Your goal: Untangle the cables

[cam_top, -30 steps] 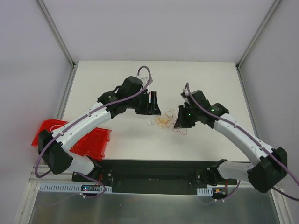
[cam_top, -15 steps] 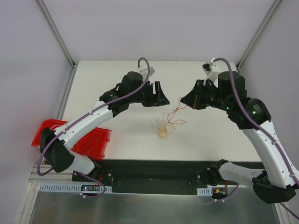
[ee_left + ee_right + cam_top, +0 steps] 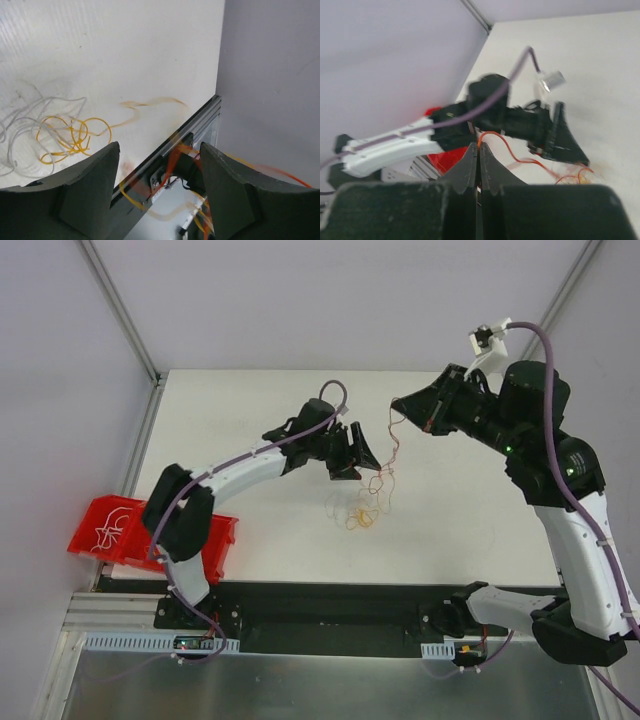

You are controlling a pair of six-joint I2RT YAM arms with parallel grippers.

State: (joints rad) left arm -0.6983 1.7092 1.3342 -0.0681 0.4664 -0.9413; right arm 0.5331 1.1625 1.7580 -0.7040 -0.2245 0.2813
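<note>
Right tool (image 3: 398,403) clamping cables (image 3: 362,518), which trail below onto table (image 3: 230,410).

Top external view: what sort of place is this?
Probably a lab robot cell: white table enclosed by aluminium frame posts and plain panels, red bin at the near left, thin cables mid-table.

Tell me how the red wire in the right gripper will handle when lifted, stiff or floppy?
Probably floppy: the red wire hangs in kinks from the right gripper. Likely very light, being so thin. It may drag the tangle, since its lower end seems looped into it.
</note>
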